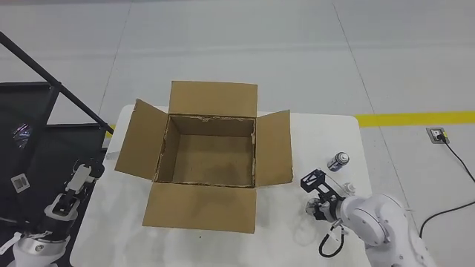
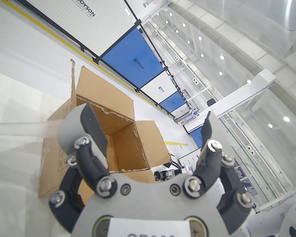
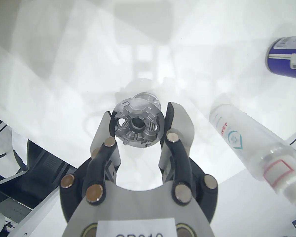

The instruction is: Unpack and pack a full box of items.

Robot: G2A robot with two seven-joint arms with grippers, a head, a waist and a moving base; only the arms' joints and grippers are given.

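Note:
An open cardboard box (image 1: 208, 159) stands on the white table (image 1: 326, 130) with all flaps folded out, and its inside looks bare. My right gripper (image 3: 138, 127) is low over the table, right of the box, shut on a grey metal gear-like part (image 3: 138, 130). From above, the right gripper (image 1: 318, 185) sits just off the box's right flap. My left gripper (image 2: 148, 117) is open and holds nothing, angled upward toward the box (image 2: 118, 129). The left gripper (image 1: 80, 174) hangs beyond the table's left edge.
A blue can (image 3: 288, 57) and a clear bottle (image 3: 249, 144) stand on the table close to the right gripper. The can (image 1: 339, 162) is near the table's right edge. A dark rack (image 1: 30, 141) stands left of the table.

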